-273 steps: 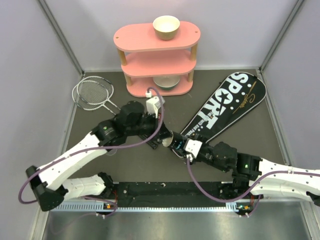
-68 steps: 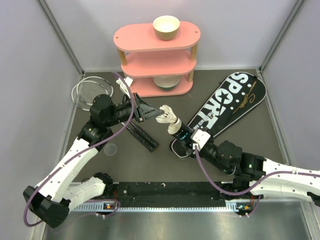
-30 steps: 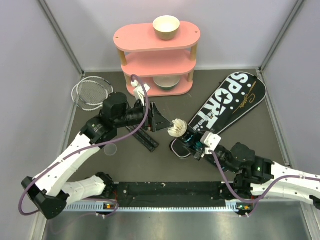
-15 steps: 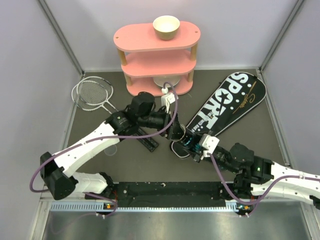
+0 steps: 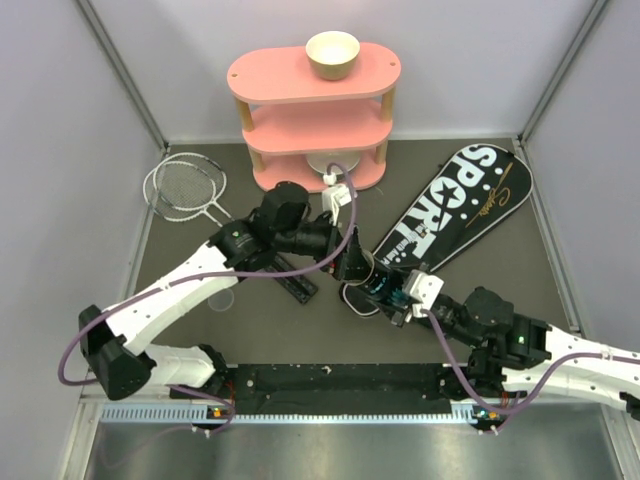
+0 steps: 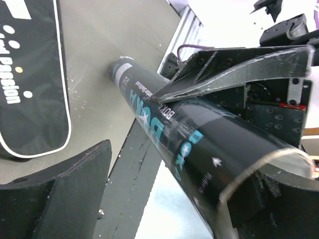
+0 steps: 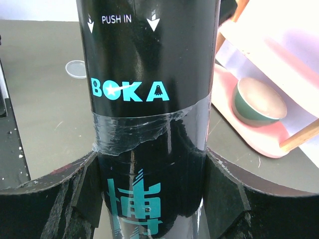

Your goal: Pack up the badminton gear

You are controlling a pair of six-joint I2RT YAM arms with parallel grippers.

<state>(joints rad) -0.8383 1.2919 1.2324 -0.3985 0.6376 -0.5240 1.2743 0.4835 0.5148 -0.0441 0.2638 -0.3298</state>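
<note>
Within right tool (image 7: 149, 191), glossy black tube (image 7: 149, 69)

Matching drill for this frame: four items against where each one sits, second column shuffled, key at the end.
1. black tube
2. rackets
3. SPORT bag
4. pink shelf

A. standing at the back of the table, centre
B. lying flat, far-left corner
C. clamped in the right gripper
D. lying flat, right side

Pairs: 1-C, 2-B, 3-D, 4-A
</note>
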